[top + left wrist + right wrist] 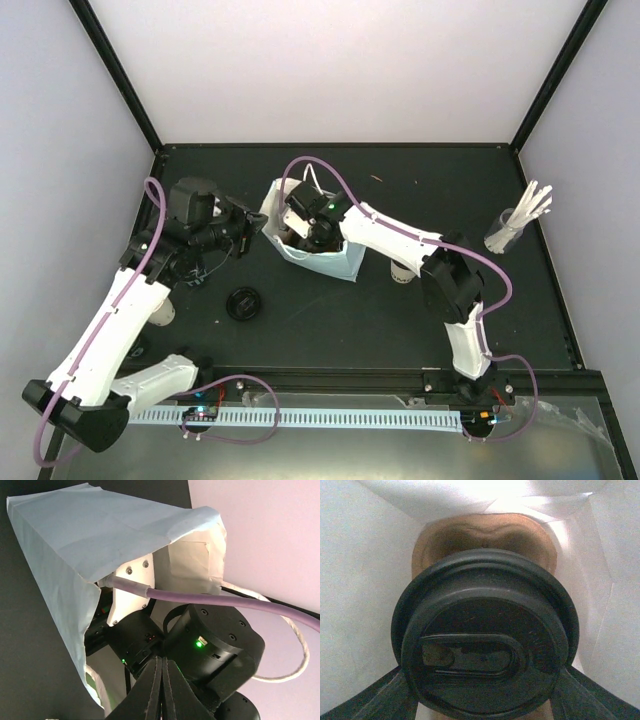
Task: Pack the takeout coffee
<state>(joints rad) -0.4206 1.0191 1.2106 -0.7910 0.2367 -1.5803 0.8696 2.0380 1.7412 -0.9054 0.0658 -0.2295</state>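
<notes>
Right claw [482, 697]: clamped on upright takeout cup with black round plastic lid [485, 645], inside light-blue paper bag [335, 262].
Brown moulded-pulp carrier [485, 535]: straight beyond the lid, upper centre; we'd go down.
Left claw [162, 685]: fingers together, beside bag.

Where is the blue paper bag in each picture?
Top external: the blue bag stands mid-table, with the right arm going into its mouth.
Left wrist: the bag fills the upper left, open towards the camera.
Right wrist: the view is from inside the bag, and its pale walls surround a lidded cup.
Shared landmark: the right arm in the bag's mouth.
</notes>
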